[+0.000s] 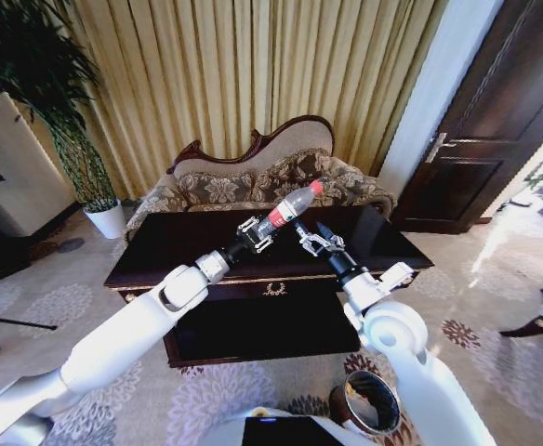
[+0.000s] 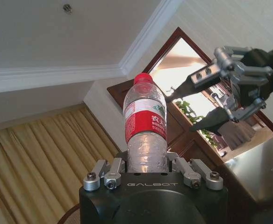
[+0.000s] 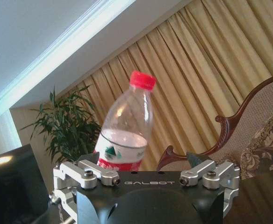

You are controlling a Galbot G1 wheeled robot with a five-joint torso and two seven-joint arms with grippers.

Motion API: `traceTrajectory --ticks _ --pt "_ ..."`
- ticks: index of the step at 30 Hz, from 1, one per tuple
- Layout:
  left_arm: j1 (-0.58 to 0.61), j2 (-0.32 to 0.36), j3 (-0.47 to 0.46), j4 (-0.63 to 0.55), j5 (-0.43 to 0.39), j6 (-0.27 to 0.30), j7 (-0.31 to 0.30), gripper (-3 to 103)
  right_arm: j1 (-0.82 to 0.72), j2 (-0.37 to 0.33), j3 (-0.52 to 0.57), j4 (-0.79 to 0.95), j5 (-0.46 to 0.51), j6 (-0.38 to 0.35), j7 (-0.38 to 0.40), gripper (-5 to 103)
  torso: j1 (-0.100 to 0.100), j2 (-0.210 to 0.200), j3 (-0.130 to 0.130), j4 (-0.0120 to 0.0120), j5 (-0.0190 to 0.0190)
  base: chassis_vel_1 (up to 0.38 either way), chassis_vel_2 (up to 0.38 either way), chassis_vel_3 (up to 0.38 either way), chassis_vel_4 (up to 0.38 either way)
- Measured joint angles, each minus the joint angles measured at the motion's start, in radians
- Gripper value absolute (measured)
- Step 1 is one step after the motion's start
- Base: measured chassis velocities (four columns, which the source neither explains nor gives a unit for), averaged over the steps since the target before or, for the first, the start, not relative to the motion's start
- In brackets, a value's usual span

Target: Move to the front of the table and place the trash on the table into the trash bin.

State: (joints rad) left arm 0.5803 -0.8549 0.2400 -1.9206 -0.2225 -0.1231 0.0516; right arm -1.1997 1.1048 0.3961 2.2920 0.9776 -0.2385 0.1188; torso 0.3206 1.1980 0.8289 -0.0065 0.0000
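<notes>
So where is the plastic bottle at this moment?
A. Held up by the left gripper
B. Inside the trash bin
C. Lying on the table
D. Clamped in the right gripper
A: the left gripper is shut on the plastic bottle, lifted above the table; the right gripper is open beside it.

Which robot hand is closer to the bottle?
Left. The left gripper has its jaws shut on the bottle, holding it above the table. The right gripper hovers just beside it, jaws open, not touching.
</notes>
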Motion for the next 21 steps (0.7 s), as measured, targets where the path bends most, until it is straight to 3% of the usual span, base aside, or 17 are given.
traceTrajectory --ticks 21 --pt "-0.037 -0.012 0.069 0.011 -0.002 0.003 -0.005 38 0.069 -0.021 -0.009 -0.043 0.02 0.0 0.0 100 0.0 0.0 0.0 0.0001 0.0 0.0 0.0 0.0 0.0"
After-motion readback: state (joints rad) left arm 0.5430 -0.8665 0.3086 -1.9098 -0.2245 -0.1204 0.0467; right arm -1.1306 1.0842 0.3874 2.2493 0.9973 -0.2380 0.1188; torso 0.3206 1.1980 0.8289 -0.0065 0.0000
